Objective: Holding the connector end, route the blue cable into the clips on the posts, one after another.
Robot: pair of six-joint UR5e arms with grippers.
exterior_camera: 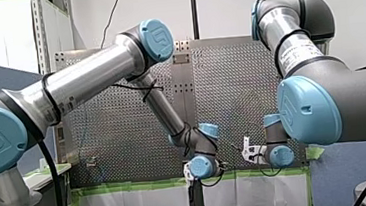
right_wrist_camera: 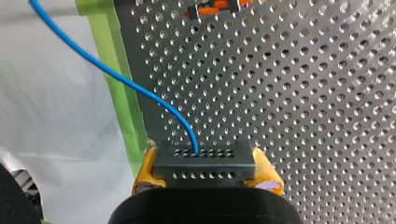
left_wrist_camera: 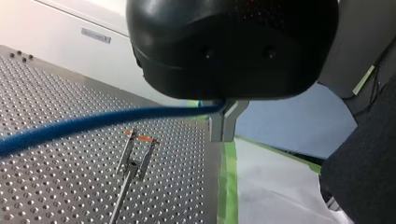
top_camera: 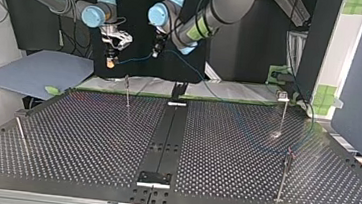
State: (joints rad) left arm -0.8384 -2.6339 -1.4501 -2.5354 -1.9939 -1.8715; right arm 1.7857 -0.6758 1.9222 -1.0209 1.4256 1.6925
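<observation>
Connector (right_wrist_camera: 204,169): grey block pinched tight between the yellow pads of the right gripper (right_wrist_camera: 205,161), over the table (right_wrist_camera: 303,93) edge.
Blue cable (right_wrist_camera: 116,79): leaves the connector and runs under the left gripper (top_camera: 157,48).
Left gripper: angled downward; its grip cannot be told.
Posts (top_camera: 128,91): thin, clips indistinct.

The perforated tabletop (top_camera: 90,138) carries four thin posts (top_camera: 127,94) standing well apart, a dark strip (top_camera: 165,135) down its middle, and green tape (left_wrist_camera: 227,186) along one edge.

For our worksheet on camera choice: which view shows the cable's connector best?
Right wrist view: the grey connector sits close up between yellow pads. Top view: too small to make out. Front and left wrist views: not visible.
</observation>
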